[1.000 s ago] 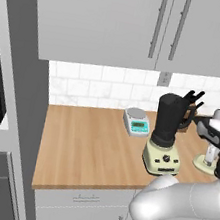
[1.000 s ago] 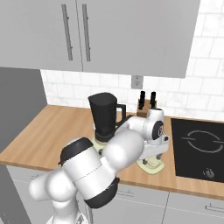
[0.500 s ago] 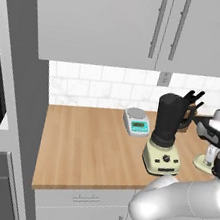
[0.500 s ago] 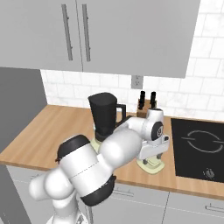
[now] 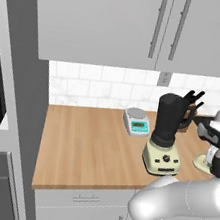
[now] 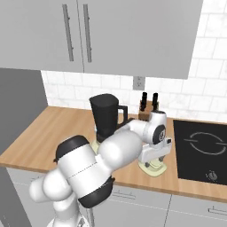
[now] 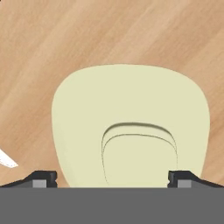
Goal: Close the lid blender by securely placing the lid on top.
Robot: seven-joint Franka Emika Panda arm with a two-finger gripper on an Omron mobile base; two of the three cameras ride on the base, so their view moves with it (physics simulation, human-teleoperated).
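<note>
1. Since a second ago, almost nothing has moved; the arm's hand only sits a tiny bit lower over the lid, and the blender and scale stay where they were.
2. The wooden surface (image 5: 90,149) runs under the grey cupboards and holds all the things.
3. The blender (image 5: 166,136) stands on it, with a black jar on a cream base. The top of the jar is open.
4. A grey scale (image 5: 136,121) sits behind the blender, near the tiled wall. A block of black knives (image 6: 148,105) stands behind the blender too.
5. The lid (image 7: 131,127) lies flat on the surface, to the right of the blender and close to the stove top.
6. The gripper (image 7: 111,179) hangs right over the lid, pointing down. Its jaws are spread wide, one tip on each side of the little knob, and they are not pinching anything.
</note>
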